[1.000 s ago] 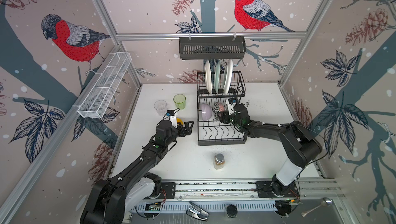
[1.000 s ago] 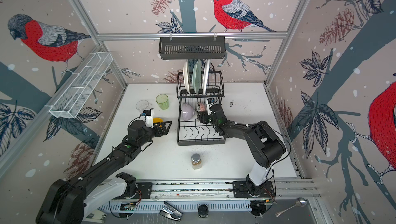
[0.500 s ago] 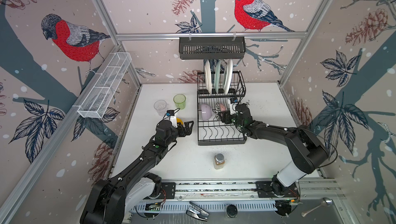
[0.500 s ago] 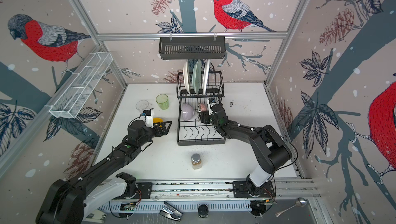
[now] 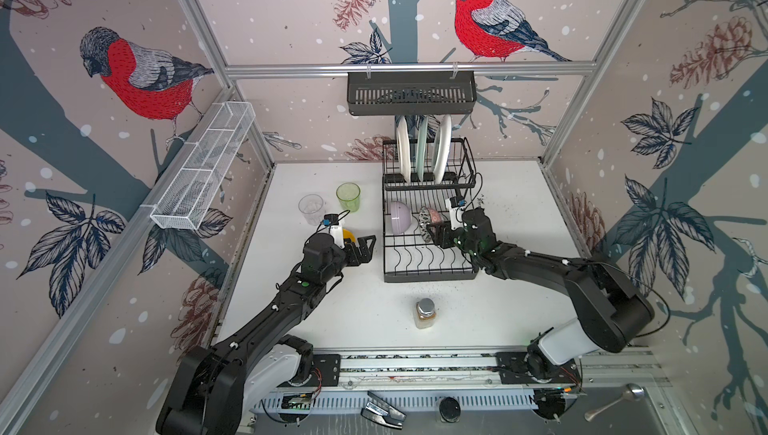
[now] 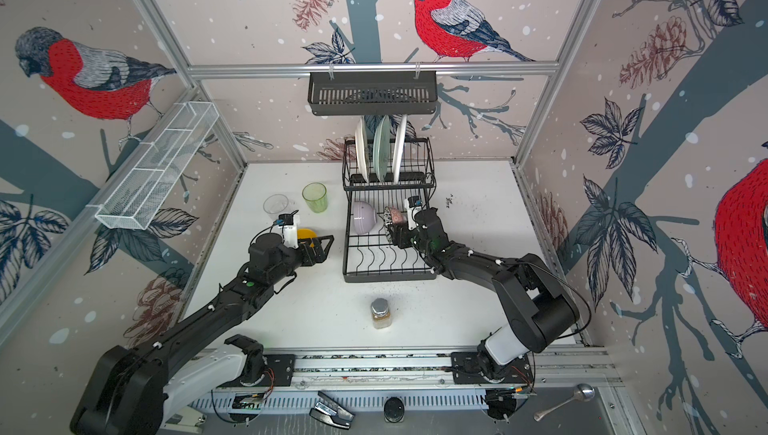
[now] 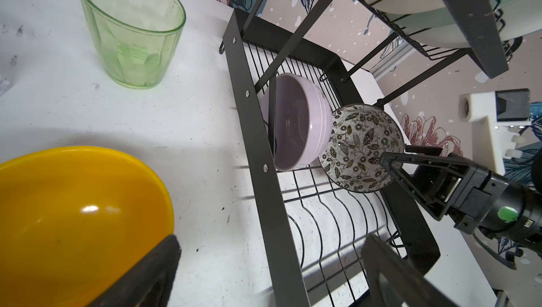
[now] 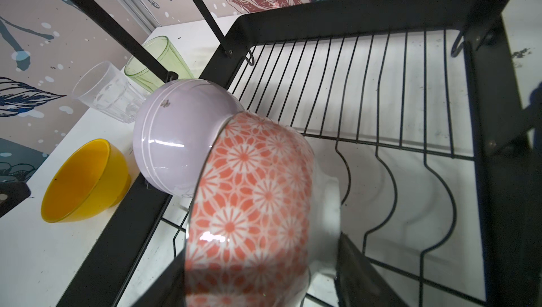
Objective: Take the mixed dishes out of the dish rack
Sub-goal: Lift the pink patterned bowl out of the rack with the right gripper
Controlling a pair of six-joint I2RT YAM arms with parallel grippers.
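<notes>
Jaws of the right gripper (image 5: pixel 434 232) stand about half open and are clamped on the pink bowl (image 8: pixel 252 202), one finger across its open face and the other against its foot. That bowl stands on edge in the lower tier of the rack (image 5: pixel 428 275). As far as the right wrist view shows, it touches the lilac bowl (image 8: pixel 176 144) beside it. I cannot tell whether it is clear of the wires.

The step in hand looks like taking the pink bowl out. The yellow bowl (image 7: pixel 73 217), green tumbler (image 5: pixel 348 197) and clear tumbler (image 5: pixel 311 208) stand on the table (image 5: pixel 374 308) left of the rack. The two bowls and three upright plates (image 5: pixel 422 150) in the raised tier remain.

The next move calls for a lift clear of the wavy wires and away from the lilac bowl, which may roll once its neighbour goes. The bowl must also keep below the plate tier and off the slanted struts, then go to bare table.

The right arm reaches in low from the right over the rack's side wall, its forearm nearly level. The left arm stretches forward, and the left gripper (image 5: pixel 368 250) hovers over the table between the yellow bowl and the rack. Its jaws are wide open and empty, pointing at the rack.
</notes>
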